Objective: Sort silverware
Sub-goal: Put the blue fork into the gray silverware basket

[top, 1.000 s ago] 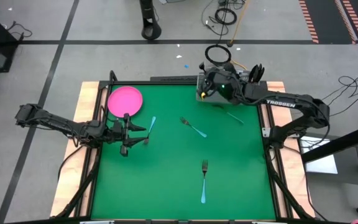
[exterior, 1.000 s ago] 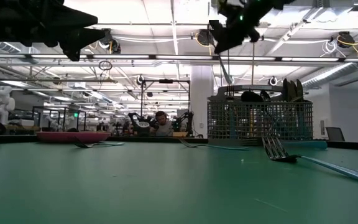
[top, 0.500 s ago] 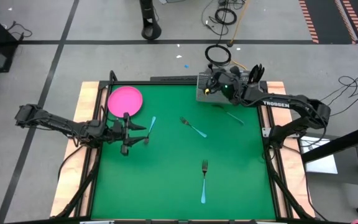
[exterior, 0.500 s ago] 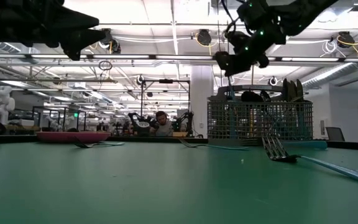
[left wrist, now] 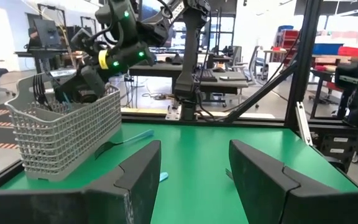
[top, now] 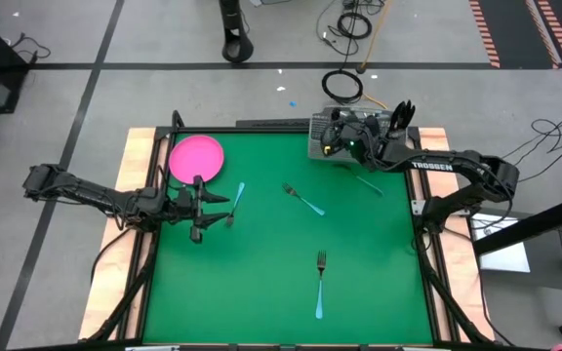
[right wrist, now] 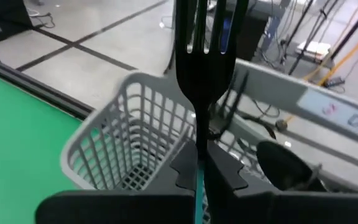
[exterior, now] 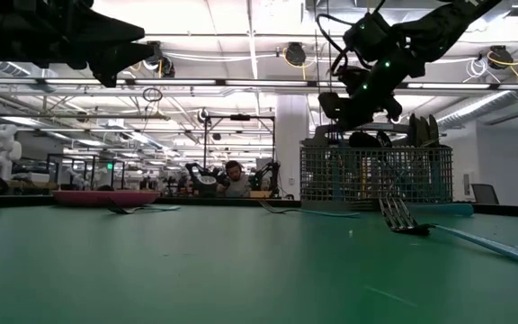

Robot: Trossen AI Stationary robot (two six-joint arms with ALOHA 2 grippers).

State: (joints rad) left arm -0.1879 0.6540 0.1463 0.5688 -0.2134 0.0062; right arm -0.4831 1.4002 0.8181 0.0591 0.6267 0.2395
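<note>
1. From the high view I saw the right gripper (top: pixel 342 139) over the wire-mesh caddy (top: pixel 322 136) at the far edge of the green table (top: pixel 261 283). The left gripper (top: pixel 224 209) hung just beside the pink plate (top: pixel 197 157), next to a blue-handled utensil (top: pixel 238 194). A second blue-handled utensil (top: pixel 303 200) lay nearer the caddy, a third (top: pixel 367 182) close beside the caddy, and a blue-handled fork (top: pixel 320 282) lay well apart from it toward the near edge.
2. In the low view the right gripper (exterior: pixel 353 105) hovered at the caddy's (exterior: pixel 376 175) rim, dark utensils standing inside. A fork (exterior: pixel 412 223) lay on the mat in front of the caddy.
3. Through the left wrist view I had my own fingers (left wrist: pixel 143 168) spread wide with nothing between them, and the caddy (left wrist: pixel 61 130) across the table with the right arm's gripper (left wrist: pixel 79 90) at its top.
4. In the right wrist view the jaws were clamped on a dark fork (right wrist: pixel 206 56), tines pointing outward, directly above the caddy (right wrist: pixel 135 134).
</note>
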